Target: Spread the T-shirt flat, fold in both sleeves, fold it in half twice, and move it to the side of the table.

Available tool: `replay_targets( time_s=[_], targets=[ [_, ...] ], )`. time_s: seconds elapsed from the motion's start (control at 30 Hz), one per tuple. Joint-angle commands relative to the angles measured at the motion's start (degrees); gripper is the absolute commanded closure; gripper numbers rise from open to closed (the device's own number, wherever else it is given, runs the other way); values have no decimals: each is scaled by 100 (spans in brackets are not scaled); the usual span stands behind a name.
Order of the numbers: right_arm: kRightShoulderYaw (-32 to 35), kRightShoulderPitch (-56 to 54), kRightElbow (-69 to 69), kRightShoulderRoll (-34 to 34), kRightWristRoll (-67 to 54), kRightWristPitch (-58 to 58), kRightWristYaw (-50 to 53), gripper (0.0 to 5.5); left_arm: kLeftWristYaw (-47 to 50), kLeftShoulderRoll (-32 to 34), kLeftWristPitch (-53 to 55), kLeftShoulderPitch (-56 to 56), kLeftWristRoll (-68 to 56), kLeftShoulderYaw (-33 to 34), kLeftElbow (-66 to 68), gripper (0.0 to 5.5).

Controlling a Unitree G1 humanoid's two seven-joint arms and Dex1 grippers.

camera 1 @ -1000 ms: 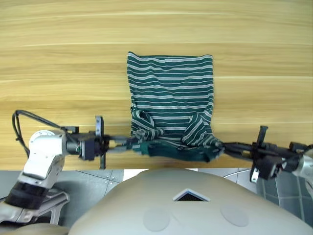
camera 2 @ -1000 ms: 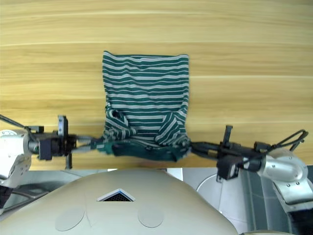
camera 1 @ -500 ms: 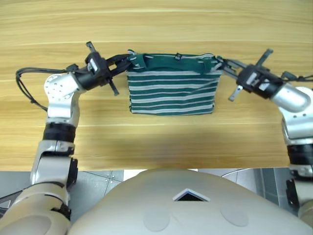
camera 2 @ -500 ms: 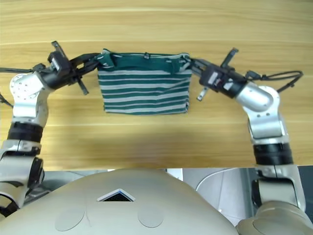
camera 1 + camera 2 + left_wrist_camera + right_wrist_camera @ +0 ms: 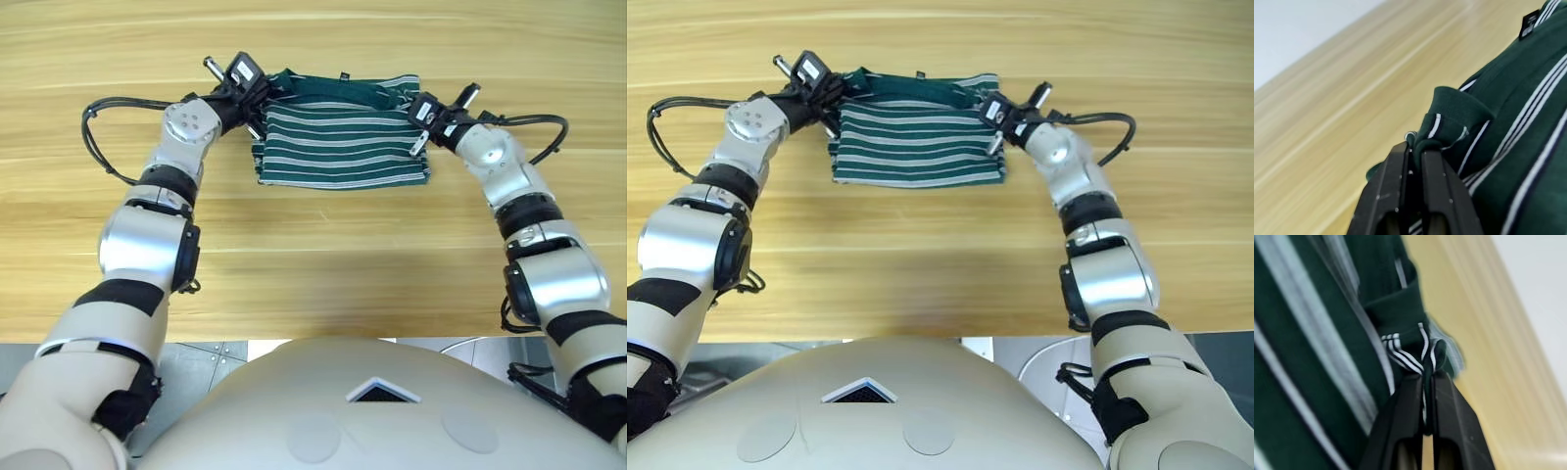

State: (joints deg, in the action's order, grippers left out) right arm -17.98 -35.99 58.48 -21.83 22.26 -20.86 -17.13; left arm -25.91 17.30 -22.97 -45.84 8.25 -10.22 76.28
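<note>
T-shirt [image 5: 338,149] lay folded on the worktop [image 5: 313,279]. Left gripper [image 5: 1413,148] pinched its far left corner. Right gripper [image 5: 1428,378] pinched the far right.

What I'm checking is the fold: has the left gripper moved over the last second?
Yes. The left gripper, shut on the T-shirt, went from the table's near edge toward its far side.

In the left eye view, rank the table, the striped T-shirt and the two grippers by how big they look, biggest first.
1. the table
2. the T-shirt
3. the left gripper and the right gripper: these look about alike, so I leave them unranked.
</note>
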Motion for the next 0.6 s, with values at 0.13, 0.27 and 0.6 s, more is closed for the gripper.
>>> replay_targets(
  time_s=[0.13, 0.27, 0.6],
  targets=[
    [220, -334, 1082, 300, -250, -342, 50, 510, 147, -88, 463, 86, 527, -73, 178, 502],
    [755, -478, 1261, 398, -756, -394, 53, 445, 139, -125, 733, 125, 449, 110, 193, 445],
    [2110, -993, 1604, 1169, -2104, 12, -404, 272, 489, -226, 1143, -437, -672, 1723, 171, 317]
  ],
)
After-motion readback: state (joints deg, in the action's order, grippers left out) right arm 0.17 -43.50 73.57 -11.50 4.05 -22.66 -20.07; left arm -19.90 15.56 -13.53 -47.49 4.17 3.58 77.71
